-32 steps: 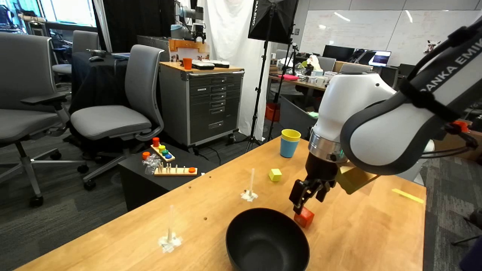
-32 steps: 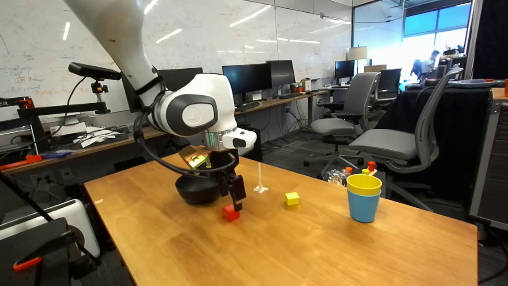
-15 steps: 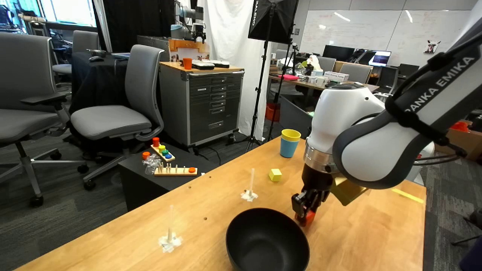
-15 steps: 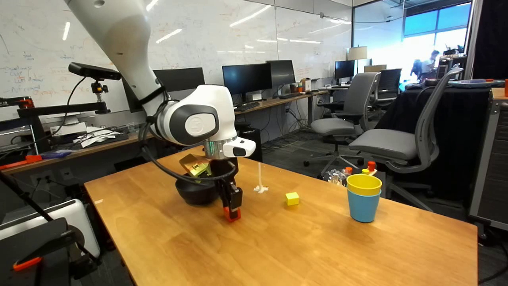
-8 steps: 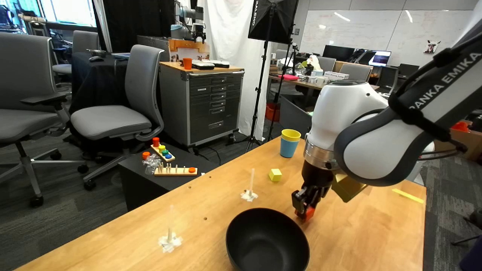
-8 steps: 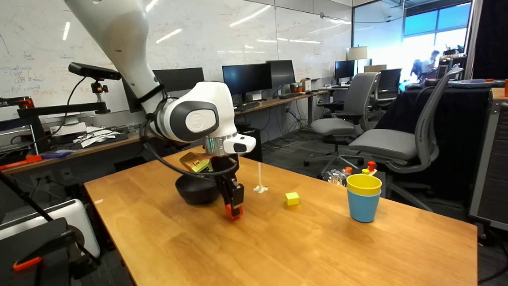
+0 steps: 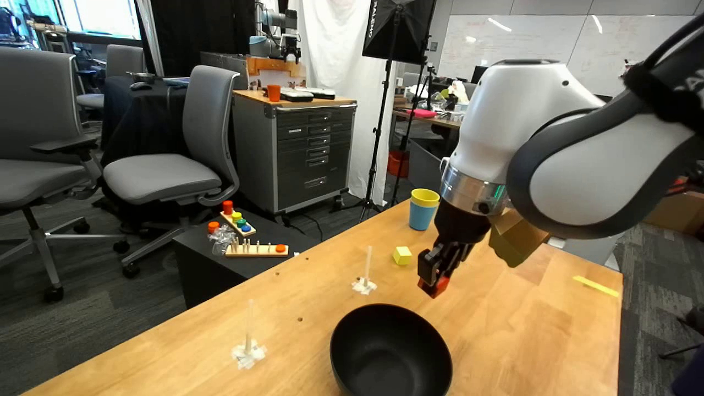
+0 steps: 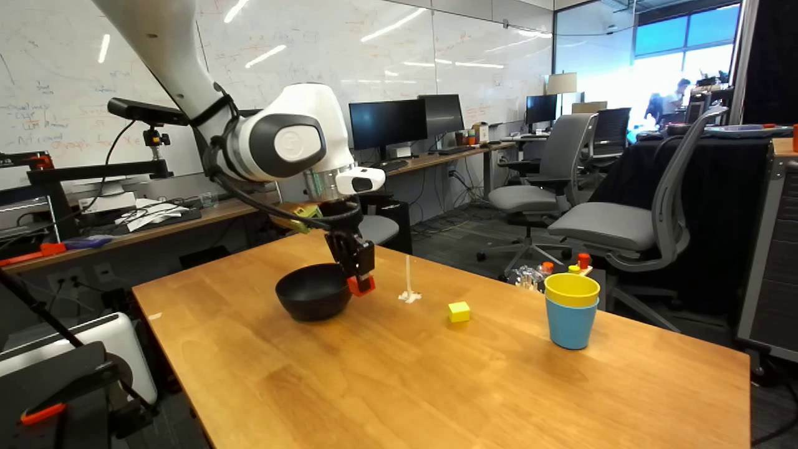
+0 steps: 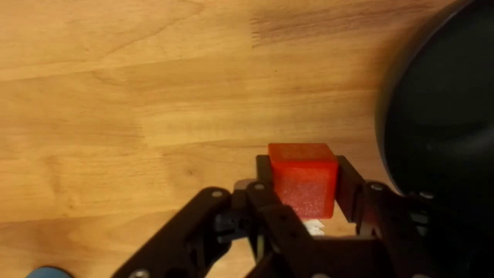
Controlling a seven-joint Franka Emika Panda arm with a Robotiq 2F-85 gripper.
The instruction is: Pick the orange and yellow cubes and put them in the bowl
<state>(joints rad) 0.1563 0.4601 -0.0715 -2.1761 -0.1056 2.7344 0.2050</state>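
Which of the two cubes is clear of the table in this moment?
The orange-red cube: the tool grips it on two sides, above the table. The bright yellow cube rests on the table, nothing gripping it.

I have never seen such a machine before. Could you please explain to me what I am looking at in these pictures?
The machine is a robot arm, and the gripper at its end is the part that grasps things. Two views come from cameras standing apart from the arm, in different places; the close wrist view comes from a camera on the arm, looking toward the table. On the table are a black bowl, a yellow cube, stacked yellow and blue cups and two thin upright sticks. The gripper is closed on an orange-red cube, which it holds above the table, beside the bowl.
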